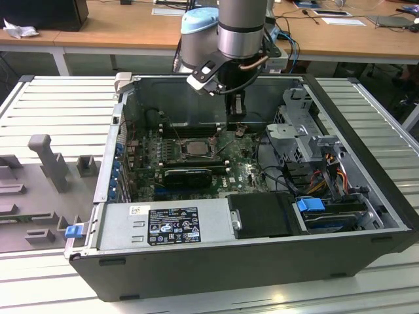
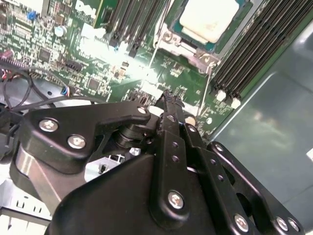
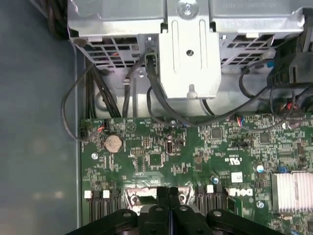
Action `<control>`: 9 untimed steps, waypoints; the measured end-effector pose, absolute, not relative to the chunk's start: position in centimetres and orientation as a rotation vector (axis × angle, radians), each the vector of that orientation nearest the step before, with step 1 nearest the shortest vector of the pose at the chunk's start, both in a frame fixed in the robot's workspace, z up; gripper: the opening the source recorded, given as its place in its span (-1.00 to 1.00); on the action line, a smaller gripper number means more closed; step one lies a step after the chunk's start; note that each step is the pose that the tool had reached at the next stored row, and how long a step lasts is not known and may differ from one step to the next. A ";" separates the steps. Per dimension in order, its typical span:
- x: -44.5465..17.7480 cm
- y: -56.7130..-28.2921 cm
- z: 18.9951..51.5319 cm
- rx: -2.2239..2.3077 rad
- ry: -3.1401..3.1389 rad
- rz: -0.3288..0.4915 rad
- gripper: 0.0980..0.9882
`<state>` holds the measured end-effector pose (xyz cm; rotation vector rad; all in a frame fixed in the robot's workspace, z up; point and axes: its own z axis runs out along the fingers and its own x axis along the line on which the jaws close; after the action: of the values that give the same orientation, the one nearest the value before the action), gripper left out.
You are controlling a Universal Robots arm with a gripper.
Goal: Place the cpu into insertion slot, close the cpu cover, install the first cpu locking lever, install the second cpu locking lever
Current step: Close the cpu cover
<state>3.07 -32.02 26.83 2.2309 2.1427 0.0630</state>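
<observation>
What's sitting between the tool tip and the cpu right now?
In the second wrist view, a stretch of green motherboard with small components, then a metal bracket at the socket's edge, lies between the shut tool and the cpu.

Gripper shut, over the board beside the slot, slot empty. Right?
Not quite. The slot isn't empty: the cpu sits in it, as the second wrist view shows. The rest holds: the gripper is shut, over the board beside the slot.
</observation>
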 end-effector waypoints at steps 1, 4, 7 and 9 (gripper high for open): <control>3.1 -32.0 26.9 2.231 2.143 0.062 -0.98; 3.3 -32.0 27.0 2.231 2.143 0.063 -0.98; 4.0 -32.0 27.0 2.229 2.146 0.062 -0.98; 5.0 -32.0 27.0 2.211 2.167 0.061 -0.98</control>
<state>5.03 -32.01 26.96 2.2112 2.1665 0.0613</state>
